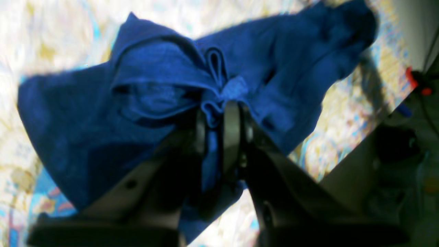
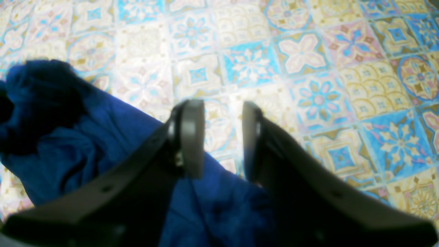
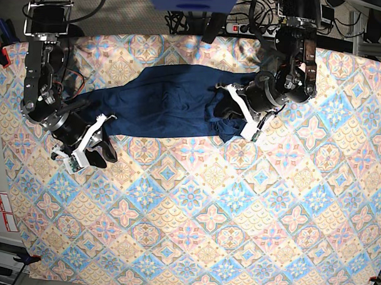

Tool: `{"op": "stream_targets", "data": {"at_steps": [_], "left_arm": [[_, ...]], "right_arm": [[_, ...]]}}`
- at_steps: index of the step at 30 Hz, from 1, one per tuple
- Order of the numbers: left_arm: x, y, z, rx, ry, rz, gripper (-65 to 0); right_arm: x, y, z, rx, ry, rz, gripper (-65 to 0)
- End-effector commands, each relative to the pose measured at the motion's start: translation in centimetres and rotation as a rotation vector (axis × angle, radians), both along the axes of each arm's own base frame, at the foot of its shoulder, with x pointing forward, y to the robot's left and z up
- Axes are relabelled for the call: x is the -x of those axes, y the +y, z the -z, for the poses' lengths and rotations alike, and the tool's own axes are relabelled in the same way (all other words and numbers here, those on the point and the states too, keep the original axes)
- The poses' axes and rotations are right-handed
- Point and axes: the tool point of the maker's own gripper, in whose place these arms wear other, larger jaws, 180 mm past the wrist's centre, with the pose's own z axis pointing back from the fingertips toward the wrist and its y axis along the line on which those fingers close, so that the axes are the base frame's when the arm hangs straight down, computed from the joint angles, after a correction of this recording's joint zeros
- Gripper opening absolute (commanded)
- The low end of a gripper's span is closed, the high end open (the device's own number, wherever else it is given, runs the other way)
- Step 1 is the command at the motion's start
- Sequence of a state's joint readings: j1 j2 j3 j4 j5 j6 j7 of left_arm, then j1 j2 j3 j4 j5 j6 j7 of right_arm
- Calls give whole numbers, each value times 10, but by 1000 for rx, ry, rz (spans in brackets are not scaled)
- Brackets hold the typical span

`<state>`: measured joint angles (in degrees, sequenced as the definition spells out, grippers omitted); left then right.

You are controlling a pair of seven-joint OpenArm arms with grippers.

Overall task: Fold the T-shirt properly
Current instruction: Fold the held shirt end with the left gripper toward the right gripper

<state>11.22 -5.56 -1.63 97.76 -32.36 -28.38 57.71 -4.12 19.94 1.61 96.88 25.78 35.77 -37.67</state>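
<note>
The dark navy T-shirt lies stretched out sideways across the far half of the patterned cloth. My left gripper is shut on a bunched fold of the T-shirt, with fabric squeezed between the pads. In the base view this left gripper sits at the garment's right end. My right gripper stands open with nothing between its fingers, over the tiles just past an edge of the T-shirt. In the base view the right gripper is below the garment's left end, apart from it.
A tile-patterned cloth covers the table. A power strip and cables lie along the far edge, beside a blue object. Red-tipped cables show off the cloth's edge in the left wrist view.
</note>
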Motion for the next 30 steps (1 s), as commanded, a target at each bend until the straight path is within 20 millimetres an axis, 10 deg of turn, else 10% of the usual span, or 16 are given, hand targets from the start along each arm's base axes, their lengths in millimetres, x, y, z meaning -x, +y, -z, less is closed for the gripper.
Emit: {"op": "stream_targets", "data": {"at_steps": [1,14,30], "left_arm": [[-12,-4,-11,34,-45,-4,-650],[-7,-55,-3,49,-18,170,-607],[2,-35,-14,31,-51,191,-362]], "right_arm": [[-8,-1,-19,-11,-62,-6,-467],[-9,-1,-20,-11,-64,-5,-467],[-9,-1,-20,-11,-66,-5,-467]]}}
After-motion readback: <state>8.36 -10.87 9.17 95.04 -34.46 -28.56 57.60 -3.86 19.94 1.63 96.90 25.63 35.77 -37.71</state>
